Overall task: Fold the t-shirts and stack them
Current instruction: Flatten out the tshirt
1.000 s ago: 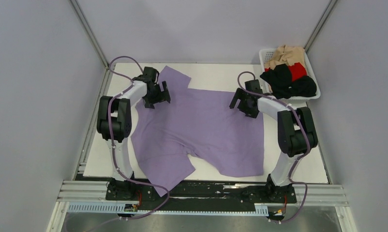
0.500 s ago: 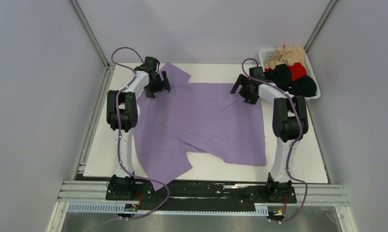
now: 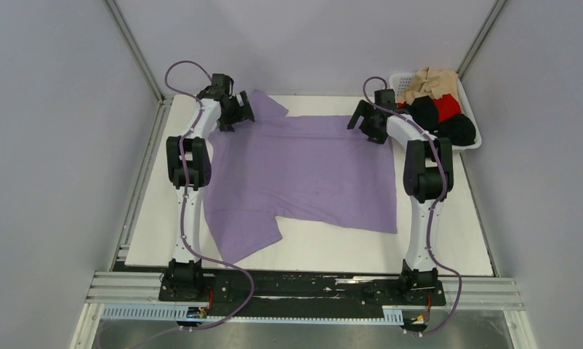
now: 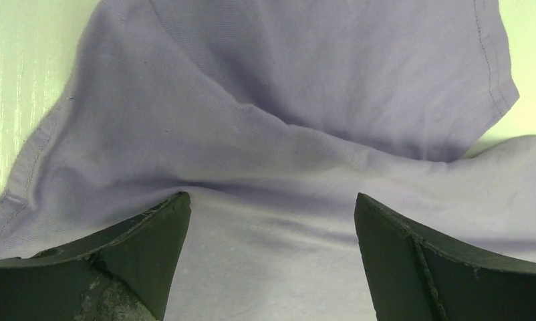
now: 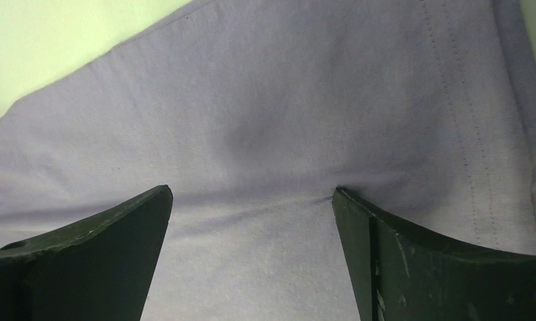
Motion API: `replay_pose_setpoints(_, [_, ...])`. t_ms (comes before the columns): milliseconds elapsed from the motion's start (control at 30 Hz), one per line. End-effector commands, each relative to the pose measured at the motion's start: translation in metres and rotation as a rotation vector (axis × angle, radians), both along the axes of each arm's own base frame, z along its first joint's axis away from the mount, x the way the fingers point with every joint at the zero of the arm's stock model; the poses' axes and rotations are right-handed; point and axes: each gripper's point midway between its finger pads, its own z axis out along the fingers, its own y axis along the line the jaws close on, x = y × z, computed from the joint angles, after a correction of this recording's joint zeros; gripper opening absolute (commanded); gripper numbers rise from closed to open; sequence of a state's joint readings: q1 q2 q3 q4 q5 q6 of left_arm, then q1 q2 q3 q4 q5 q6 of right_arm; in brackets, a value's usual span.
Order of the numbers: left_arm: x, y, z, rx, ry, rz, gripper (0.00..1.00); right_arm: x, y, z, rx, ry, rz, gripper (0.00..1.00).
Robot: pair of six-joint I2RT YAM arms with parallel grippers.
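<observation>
The lavender t-shirt (image 3: 303,171) lies spread on the white table, its far edge near the back and one sleeve (image 3: 263,107) at the far left. My left gripper (image 3: 234,116) is open at the shirt's far left corner, both fingertips (image 4: 165,221) pressed down on the cloth (image 4: 285,134). My right gripper (image 3: 366,123) is open at the far right corner, its fingertips (image 5: 359,214) also down on the cloth (image 5: 272,120). In the right wrist view the cloth lies fairly flat between the spread jaws, with small wrinkles at the tips; in the left one it is bunched into a large fold beyond the jaws.
A white mesh basket (image 3: 472,145) at the back right holds a tan shirt (image 3: 428,81), a red shirt (image 3: 446,106) and a black shirt (image 3: 437,120). Grey walls and metal posts close in the table (image 3: 310,251) on three sides.
Both arms have stretched towards the back of the table. The lavender shirt has slid back with them and lies flatter, its near hem farther from the front edge.
</observation>
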State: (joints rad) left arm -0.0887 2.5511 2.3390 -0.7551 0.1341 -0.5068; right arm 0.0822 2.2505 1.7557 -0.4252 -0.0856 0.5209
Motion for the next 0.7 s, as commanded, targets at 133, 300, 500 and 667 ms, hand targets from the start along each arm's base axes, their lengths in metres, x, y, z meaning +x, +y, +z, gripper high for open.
replay_pose_setpoints(133, [-0.047,-0.007,0.059,0.016,-0.042,-0.055,1.00,-0.038,0.012,0.049,-0.202,-0.057,0.041,1.00])
replay_pose_setpoints(300, [-0.123,-0.024,0.083,0.092,-0.052,-0.043,1.00,-0.096,0.026,0.087,-0.242,-0.115,-0.012,1.00])
replay_pose_setpoints(500, [-0.231,-0.052,0.070,0.134,-0.022,-0.050,1.00,-0.183,0.006,0.064,-0.159,-0.118,-0.143,1.00])
replay_pose_setpoints(667, [-0.303,-0.052,0.057,0.176,0.047,-0.056,1.00,-0.220,-0.007,0.066,-0.126,-0.152,-0.168,1.00])
